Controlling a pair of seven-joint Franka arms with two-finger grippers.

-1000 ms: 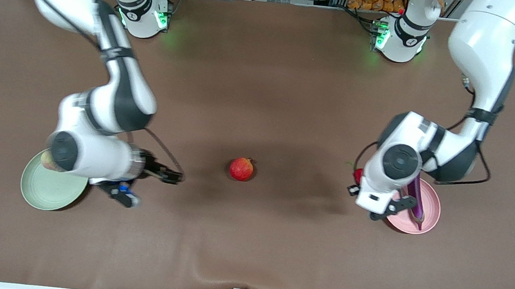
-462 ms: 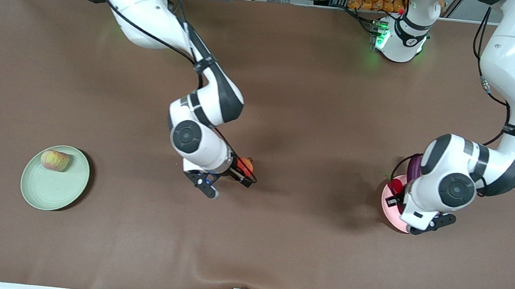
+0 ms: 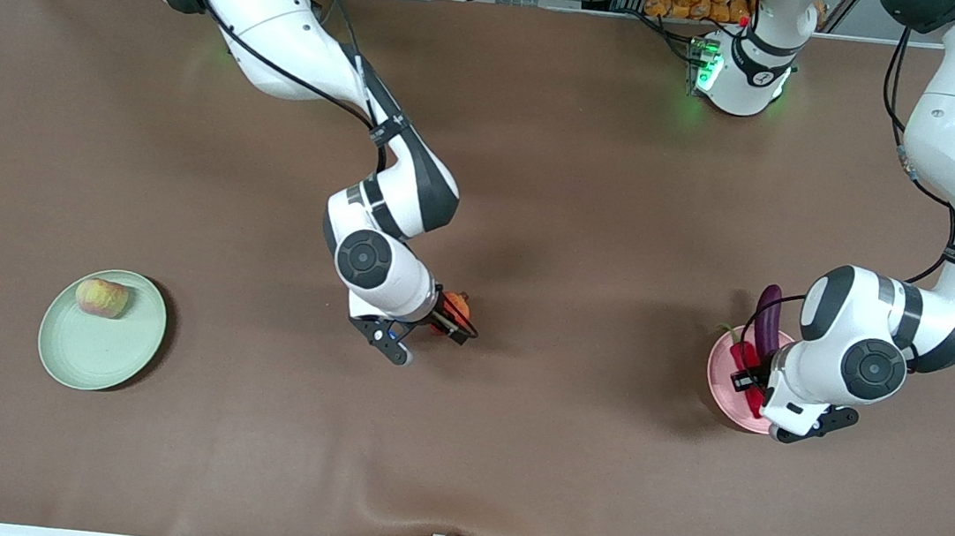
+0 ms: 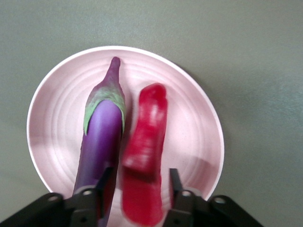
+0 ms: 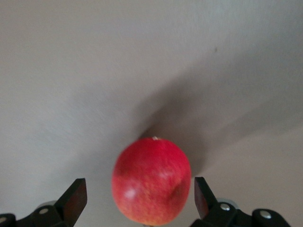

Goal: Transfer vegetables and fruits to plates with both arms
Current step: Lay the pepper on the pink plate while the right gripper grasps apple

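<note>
Over the pink plate (image 4: pixel 199 118) at the left arm's end, the left gripper (image 4: pixel 137 189) has its fingers parted w/ the red chili (image 4: pixel 147 142) between them, lying beside the eggplant (image 4: pixel 102 137) on the plate. Mid-table, right gripper (image 5: pixel 137 201) is spread wide around the red fruit (image 5: pixel 151 187), not squeezing it. Apple (image 3: pixel 102 297) sits on the green plate (image 3: pixel 91 352) at the right arm's end.

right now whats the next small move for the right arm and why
Probably close the right end effector on the red fruit. Its open fingers already straddle the fruit, which sits on the bare table, not on the green plate that holds the apple.
</note>
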